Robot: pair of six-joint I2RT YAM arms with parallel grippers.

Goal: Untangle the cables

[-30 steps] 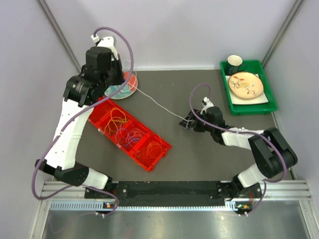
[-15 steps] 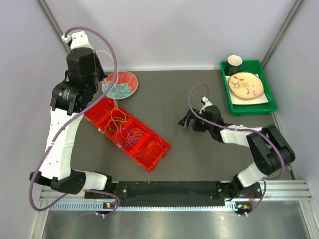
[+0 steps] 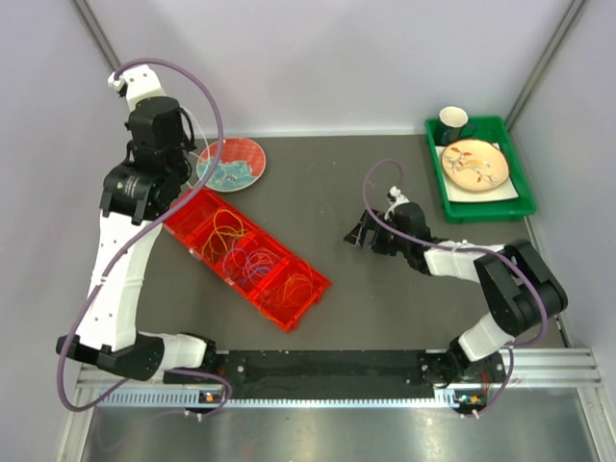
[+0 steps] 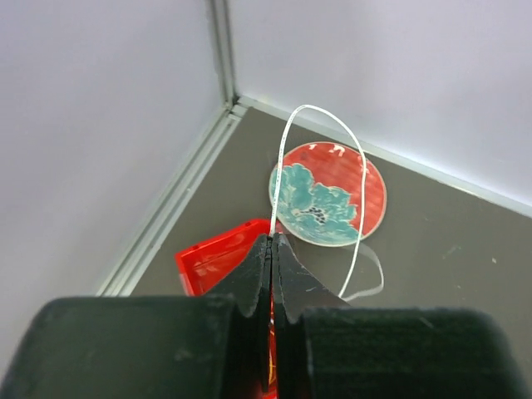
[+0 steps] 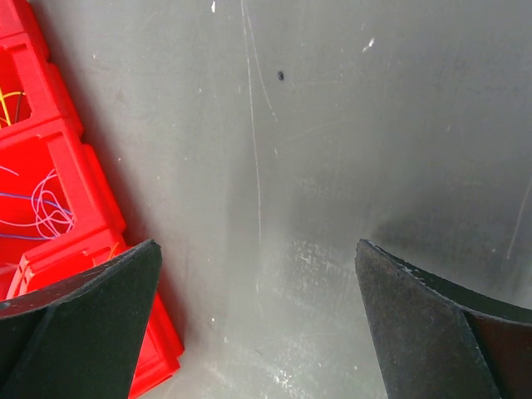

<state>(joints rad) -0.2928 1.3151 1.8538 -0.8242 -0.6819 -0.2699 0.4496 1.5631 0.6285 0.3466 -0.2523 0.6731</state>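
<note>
**Red tray (image 3: 279, 244) keeps the tangle; one white cable (image 4: 362, 179) held aloft**

The tray sits left of centre on the table (image 3: 385, 318), with loose orange, yellow and purple cables (image 3: 252, 262) in its compartments. Beside it the right gripper (image 5: 258, 249) hangs low, jaws wide, empty. Up in the far-left corner the left gripper (image 4: 272, 239) is clamped on the white cable, which loops above the floral plate (image 3: 231, 166). The wire looks near weightless, springy and snag-prone; pinch a single strand near its end. No readable writing.

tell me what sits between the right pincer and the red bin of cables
Only bare grey table separates the right pincer from the red bin; the top view shows it, the right wrist view too.
</note>
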